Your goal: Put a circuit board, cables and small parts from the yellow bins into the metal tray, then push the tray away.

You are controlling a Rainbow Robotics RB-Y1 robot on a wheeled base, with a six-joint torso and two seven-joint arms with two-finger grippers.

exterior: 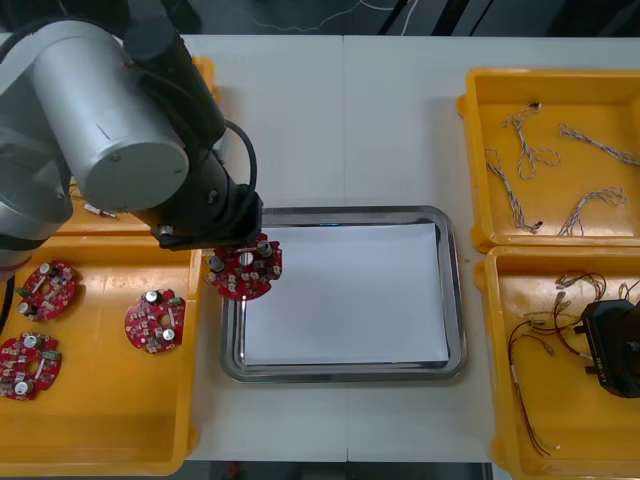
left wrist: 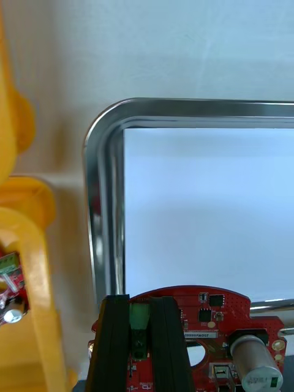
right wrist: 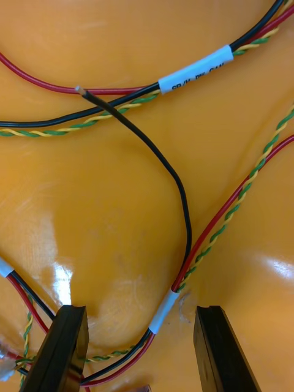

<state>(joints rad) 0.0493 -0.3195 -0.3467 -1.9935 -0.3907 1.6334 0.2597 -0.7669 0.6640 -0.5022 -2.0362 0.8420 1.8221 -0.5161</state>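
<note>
While left tool (left wrist: 139,324) grips the red circuit board (left wrist: 211,312) over the rim of the metal tray (left wrist: 98,196), early release may hang it there; right tool (right wrist: 139,349) wide astride red and black cables (right wrist: 164,306).

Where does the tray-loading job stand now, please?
Nothing loaded yet: the metal tray is bare. In hand: the left end effector grips a circuit board over the tray's rim; the right end effector hangs open above cables. Left: releasing it, cables, other items, the push.

Yellow bins (exterior: 188,400) flank a metal tray (exterior: 455,290) on the table (exterior: 400,120).
</note>
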